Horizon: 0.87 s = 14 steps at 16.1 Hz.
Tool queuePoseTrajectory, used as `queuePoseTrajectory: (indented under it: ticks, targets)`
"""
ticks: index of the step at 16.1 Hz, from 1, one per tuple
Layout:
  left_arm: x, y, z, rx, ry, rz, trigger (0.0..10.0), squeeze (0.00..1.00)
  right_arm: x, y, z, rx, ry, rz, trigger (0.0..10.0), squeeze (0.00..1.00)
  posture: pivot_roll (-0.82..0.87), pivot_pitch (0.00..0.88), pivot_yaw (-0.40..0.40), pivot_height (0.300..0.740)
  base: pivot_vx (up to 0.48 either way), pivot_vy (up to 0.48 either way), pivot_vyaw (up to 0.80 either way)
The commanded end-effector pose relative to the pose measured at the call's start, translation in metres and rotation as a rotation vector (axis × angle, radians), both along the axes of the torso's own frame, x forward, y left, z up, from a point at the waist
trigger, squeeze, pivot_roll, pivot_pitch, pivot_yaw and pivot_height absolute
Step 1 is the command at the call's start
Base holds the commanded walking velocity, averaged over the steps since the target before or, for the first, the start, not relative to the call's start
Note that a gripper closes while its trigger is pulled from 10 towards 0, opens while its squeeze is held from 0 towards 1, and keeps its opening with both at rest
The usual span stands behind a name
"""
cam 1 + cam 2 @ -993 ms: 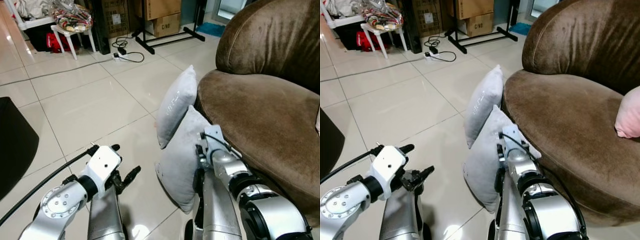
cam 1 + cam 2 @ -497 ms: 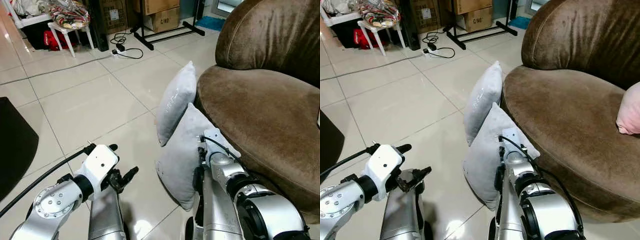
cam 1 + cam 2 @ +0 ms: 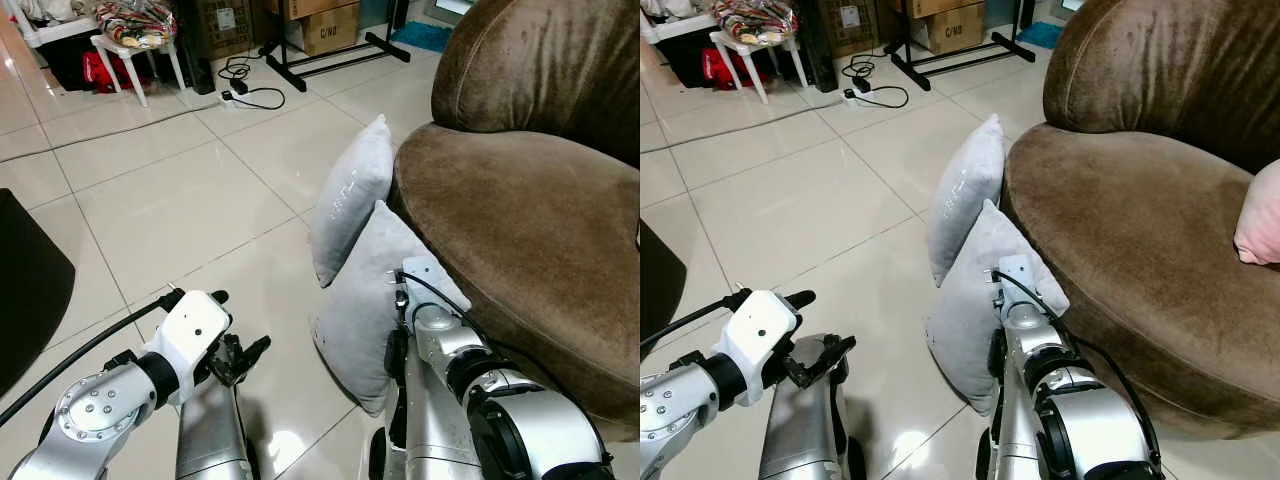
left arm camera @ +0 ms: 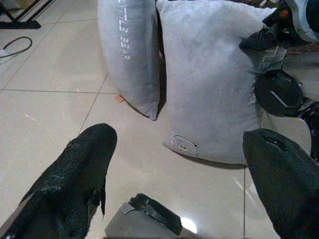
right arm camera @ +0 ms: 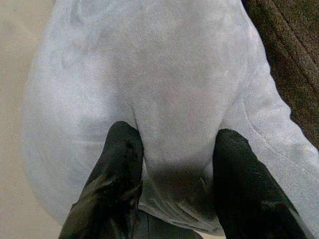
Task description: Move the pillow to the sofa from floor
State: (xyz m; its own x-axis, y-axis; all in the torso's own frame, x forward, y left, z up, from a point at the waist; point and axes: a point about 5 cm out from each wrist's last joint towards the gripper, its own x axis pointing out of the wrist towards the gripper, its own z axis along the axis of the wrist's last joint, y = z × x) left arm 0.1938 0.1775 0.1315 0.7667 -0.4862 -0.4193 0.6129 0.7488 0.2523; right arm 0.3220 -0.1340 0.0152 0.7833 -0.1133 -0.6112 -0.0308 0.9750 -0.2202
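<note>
Two grey pillows stand on edge on the tiled floor, leaning against the brown sofa (image 3: 520,210). The near pillow (image 3: 360,300) has a small bear face at its corner. The far pillow (image 3: 350,195) carries the words "LITTLE BEAR". My right gripper (image 5: 177,144) is pressed into the near pillow, its two black fingers (image 5: 119,169) pinching a fold of fabric. My left gripper (image 3: 240,322) hovers low over the floor to the left of the near pillow, open and holding nothing.
A pink cushion (image 3: 1260,225) lies on the sofa seat at the right. A power strip and cable (image 3: 245,95), a white stool (image 3: 135,55), a black stand (image 3: 330,60) and cardboard boxes (image 3: 325,25) line the far floor. A dark object (image 3: 30,290) sits left.
The head view has shifted slightly. My left gripper sits a little further left in the picture. The right gripper stays pressed into the near pillow, and both pillows still lean on the sofa.
</note>
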Motion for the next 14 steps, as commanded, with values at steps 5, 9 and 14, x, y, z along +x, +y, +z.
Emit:
queuePoseTrajectory:
  ticks: [5, 9, 14]
  targets:
    - [0.0, 0.0, 0.004, 0.002, 0.0, -0.01, 10.0, 0.0, -0.003, 0.002, -0.004, 0.001, 0.025, 0.012, 0.0, 0.0, 0.11, 0.069, 0.006, 0.431, 0.0, 0.0, 0.0]
    - [0.0, 0.0, 0.004, -0.003, 0.001, -0.01, 10.0, 0.0, -0.004, 0.001, -0.005, -0.008, 0.026, 0.019, 0.0, 0.0, 0.1, 0.058, 0.003, 0.431, 0.0, 0.0, 0.0]
    - [0.005, 0.001, 0.001, -0.009, -0.011, 0.006, 10.0, 0.0, -0.002, 0.015, -0.002, 0.054, -0.002, 0.068, 0.0, 0.0, 0.08, 0.0, -0.011, 0.431, 0.0, 0.0, 0.0]
